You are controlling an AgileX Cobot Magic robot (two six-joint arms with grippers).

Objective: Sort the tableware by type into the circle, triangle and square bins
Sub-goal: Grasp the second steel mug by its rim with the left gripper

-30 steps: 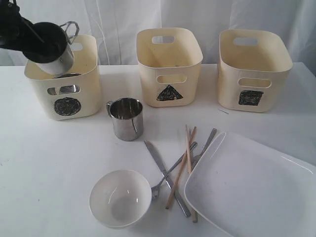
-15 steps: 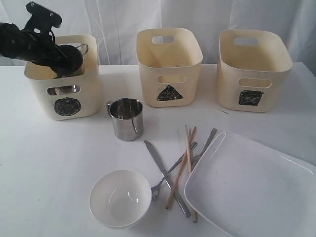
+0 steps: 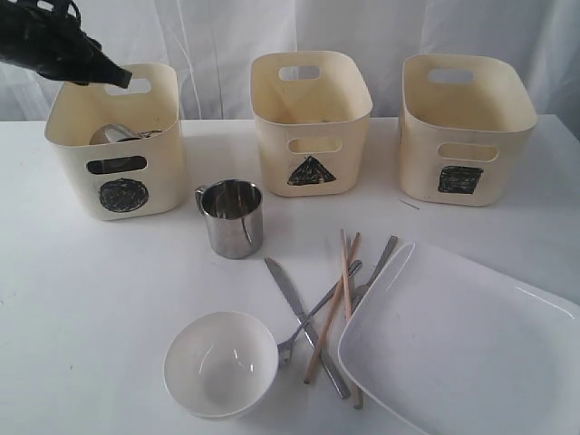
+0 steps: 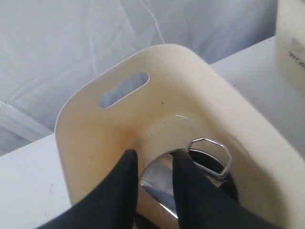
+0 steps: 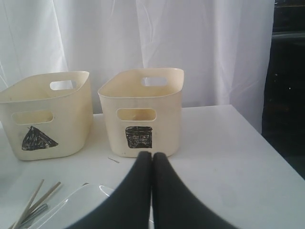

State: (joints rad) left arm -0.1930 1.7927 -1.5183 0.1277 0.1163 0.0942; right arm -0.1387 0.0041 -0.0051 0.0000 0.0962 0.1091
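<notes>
- Left gripper [image 3: 116, 76] is hovering at the upper left of the exterior view, over the circle bin [image 3: 159, 172]. Its fingers [image 4: 124, 176] are standing a narrow gap apart, gripping nothing.
- Steel mug [image 4: 164, 174] is lying tilted inside that bin, below the fingertips.
- Right gripper [image 5: 151, 160] is pressing its fingers together, empty, pointing toward the square bin [image 5: 143, 95].
- Second steel mug [image 3: 233, 217] is standing upright on the table [image 3: 91, 299] at the centre of the exterior view, just in front of the triangle bin [image 3: 311, 118].

One steel mug [image 3: 113, 134] lies tilted in the circle bin [image 3: 165, 154]; a second mug [image 3: 234, 219] stands upright nearby.
</notes>
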